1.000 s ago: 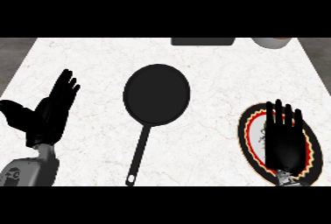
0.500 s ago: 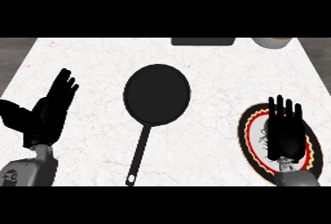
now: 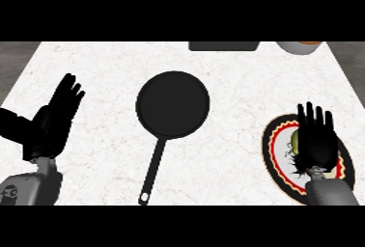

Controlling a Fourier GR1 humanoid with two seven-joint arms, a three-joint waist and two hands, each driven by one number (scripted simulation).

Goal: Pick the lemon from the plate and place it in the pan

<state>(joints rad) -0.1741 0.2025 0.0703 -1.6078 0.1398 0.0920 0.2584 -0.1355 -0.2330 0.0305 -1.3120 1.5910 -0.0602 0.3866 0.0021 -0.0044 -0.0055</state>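
A black frying pan (image 3: 173, 104) lies mid-counter, its long handle pointing toward the near edge. At the right a round plate (image 3: 276, 164) with a red and yellow rim lies on the counter. My right hand (image 3: 315, 140) hovers flat over it, fingers straight and pointing away. A sliver of the yellow-green lemon (image 3: 294, 140) shows just left of that hand; the rest is hidden under it. My left hand (image 3: 51, 120) rests open at the left side, fingers up, well away from the pan.
A dark rectangular object (image 3: 224, 46) sits at the counter's far edge, and a pale bowl (image 3: 299, 47) is at the far right corner. The counter's right edge runs close behind the plate.
My right hand has moved slightly forward, away from the near edge, over the plate, uncovering a strip of the lemon at its left. The left hand and the pan have stayed put.
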